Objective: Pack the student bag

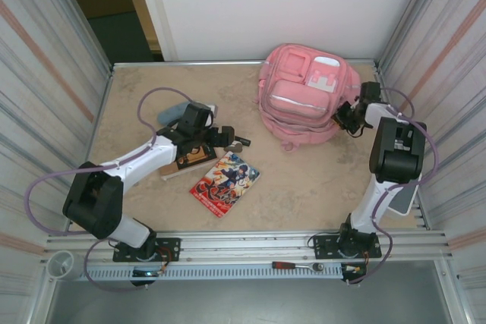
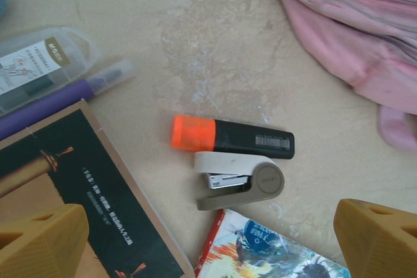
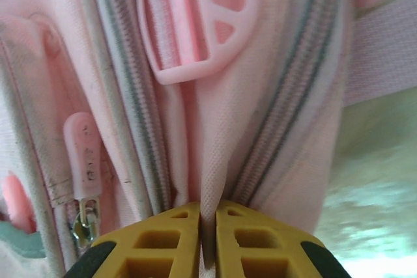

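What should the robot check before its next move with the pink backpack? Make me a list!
1. Right claw gripping the backpack: ok, it is shut on a fold of fabric.
2. Claw on a zipper pull: not ok, the zipper pull hangs off to one side, untouched.
3. Backpack open for packing: not ok, the zippers in the right wrist view look closed.
4. Left claw open and ready: ok.
5. Things to pack in sight: ok, the highlighter and stapler lie side by side below the left claw.
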{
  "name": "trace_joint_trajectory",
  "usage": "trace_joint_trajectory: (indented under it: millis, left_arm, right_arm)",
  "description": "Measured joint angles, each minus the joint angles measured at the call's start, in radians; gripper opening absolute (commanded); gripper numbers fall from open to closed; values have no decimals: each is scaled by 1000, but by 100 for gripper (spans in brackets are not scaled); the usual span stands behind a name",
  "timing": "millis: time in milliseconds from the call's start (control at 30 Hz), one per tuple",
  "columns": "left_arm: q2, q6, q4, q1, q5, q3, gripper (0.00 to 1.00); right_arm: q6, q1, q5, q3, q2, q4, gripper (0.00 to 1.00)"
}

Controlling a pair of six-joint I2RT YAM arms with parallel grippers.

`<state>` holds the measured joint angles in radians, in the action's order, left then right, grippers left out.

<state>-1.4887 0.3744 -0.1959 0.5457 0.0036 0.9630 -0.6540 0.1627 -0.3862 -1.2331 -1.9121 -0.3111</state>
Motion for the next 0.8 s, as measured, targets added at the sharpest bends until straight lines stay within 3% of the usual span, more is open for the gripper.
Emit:
trace_joint_trajectory:
  millis: [167,333,500,633,800]
  left_arm:
    - [-29,23,9,10,35,12,97]
    - [-80,43,10,13,81,48,97]
    - [-135,58,10,13,109,85,97]
    - [-190,43,3,27,107,129,93]
    - [-296,-32,-69,88,45,249,84]
  right_arm:
    - [-123,-149,-68,15,0,129,14]
    - [-175,-266,-151,25,3,212,31]
    - [-116,-256,-174,46,56,194,49]
    - [-24,-216,-122,45,131,119,51]
    - [54,-235,-56,47,176,63,51]
